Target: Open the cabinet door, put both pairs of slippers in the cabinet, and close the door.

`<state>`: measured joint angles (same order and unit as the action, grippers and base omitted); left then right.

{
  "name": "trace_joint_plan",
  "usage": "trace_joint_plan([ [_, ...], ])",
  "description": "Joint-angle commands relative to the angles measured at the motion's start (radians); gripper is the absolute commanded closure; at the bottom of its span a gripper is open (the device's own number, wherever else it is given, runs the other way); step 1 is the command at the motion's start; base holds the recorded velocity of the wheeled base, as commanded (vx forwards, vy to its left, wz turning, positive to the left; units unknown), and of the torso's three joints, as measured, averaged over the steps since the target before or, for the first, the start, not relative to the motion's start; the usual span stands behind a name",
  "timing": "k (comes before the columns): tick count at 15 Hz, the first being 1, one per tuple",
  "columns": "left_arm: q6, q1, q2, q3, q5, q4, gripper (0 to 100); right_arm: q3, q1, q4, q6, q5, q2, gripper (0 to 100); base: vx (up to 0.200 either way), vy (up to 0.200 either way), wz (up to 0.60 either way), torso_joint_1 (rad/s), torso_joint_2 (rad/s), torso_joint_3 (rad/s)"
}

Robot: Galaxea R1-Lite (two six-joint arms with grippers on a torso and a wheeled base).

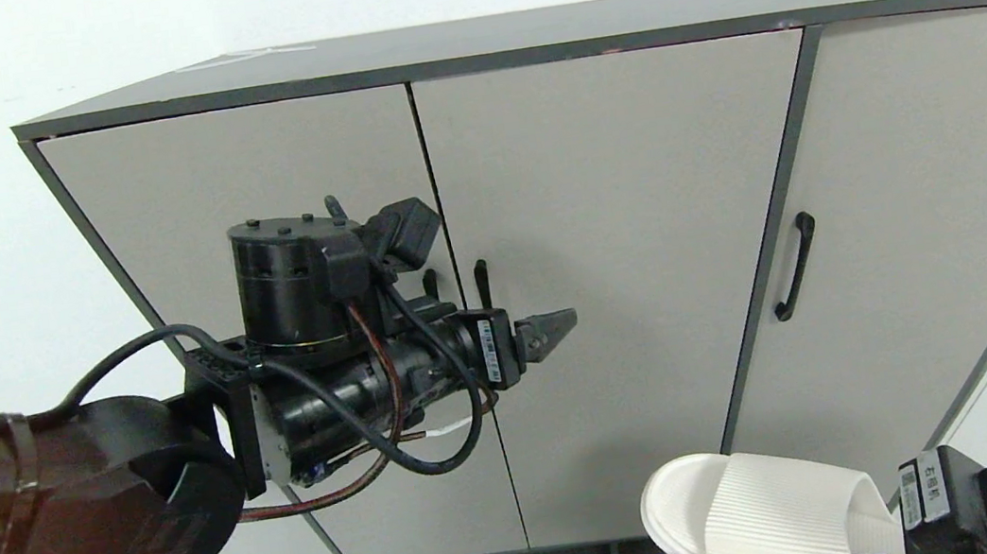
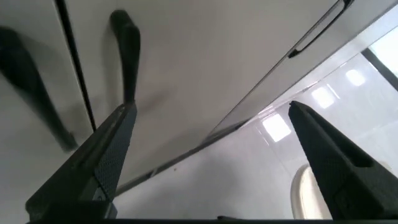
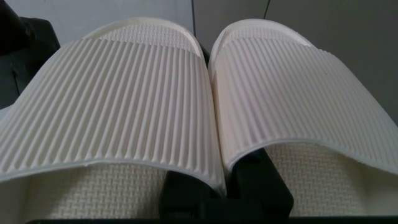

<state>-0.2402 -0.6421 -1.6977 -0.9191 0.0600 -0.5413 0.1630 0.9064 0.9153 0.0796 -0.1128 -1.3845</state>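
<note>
The pale grey flat cabinet doors (image 1: 637,277) look smooth and matt. The cream-white soft rubbery slippers (image 3: 130,93) have ridged straps and bumpy insoles. The white floor (image 2: 249,174) is shiny. The curved black door handle (image 1: 795,266) looks smooth.

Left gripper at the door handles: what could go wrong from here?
The open left gripper is not around the handle; one finger lies at its end, so shutting now may miss it. The slippers in the right gripper hang before that door and might be hit as it swings.
</note>
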Motion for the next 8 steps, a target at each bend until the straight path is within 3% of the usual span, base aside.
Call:
trace_joint_plan([
  [1, -0.001, 0.015, -0.03, -0.024, 0.001, 0.0, 0, 0.0, 0.0, 0.0, 0.0, -0.001, -0.001, 100, 0.0, 0.0, 0.0, 0.0, 0.0, 0.0],
  [8, -0.001, 0.041, -0.068, -0.064, 0.003, -0.002, 0, -0.002, 0.002, 0.0, 0.0, -0.001, -0.001, 100, 0.0, 0.0, 0.0, 0.0, 0.0, 0.0],
])
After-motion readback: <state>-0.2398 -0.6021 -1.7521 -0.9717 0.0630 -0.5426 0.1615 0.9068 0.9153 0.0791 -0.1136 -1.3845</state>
